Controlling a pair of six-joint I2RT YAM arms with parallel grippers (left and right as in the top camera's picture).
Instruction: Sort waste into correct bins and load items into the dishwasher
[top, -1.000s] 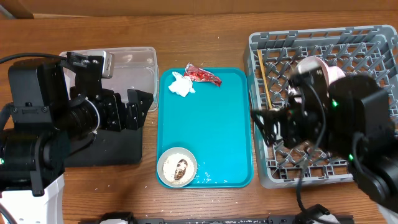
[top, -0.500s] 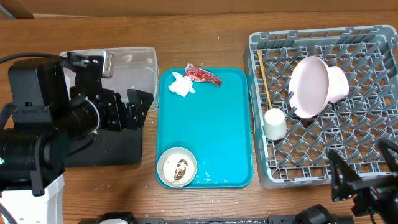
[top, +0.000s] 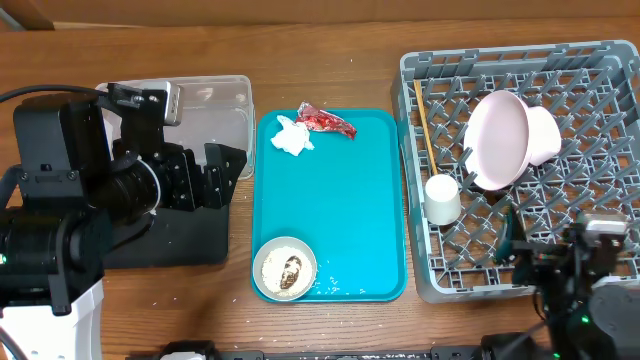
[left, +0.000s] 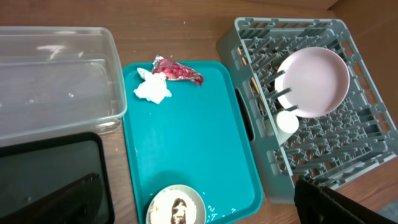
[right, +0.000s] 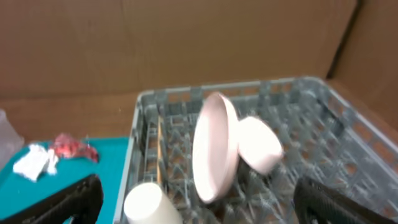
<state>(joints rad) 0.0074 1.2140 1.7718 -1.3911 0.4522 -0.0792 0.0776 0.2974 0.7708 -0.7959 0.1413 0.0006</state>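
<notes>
Standing on edge in the rack (top: 600, 60), your plate (top: 497, 138) has the pink cup (top: 545, 135) touching its back. The chopsticks (top: 424, 125) lie along the rack's left side, w/ a white cup (top: 441, 198) just by their near end. Your R pincer (right: 196, 190) hangs at the rack's near edge, fingers spread wide, gripping nothing. Your L pincer (left: 196, 183) is likewise spread and empty, above where the black tray (top: 190, 240) meets the clear tub (top: 215, 100). On the teal tray (top: 350, 200), btw. bins and rack, the red wrapper (top: 325, 121) and tissue (top: 292, 138) lie touching at the far end. The bowl (top: 285, 268), w/ rice bits and a brown scrap inside, sits at the tray's near left corner, a few crumbs (top: 335, 290) beside it. All rests on a wood surface (top: 330, 60).
</notes>
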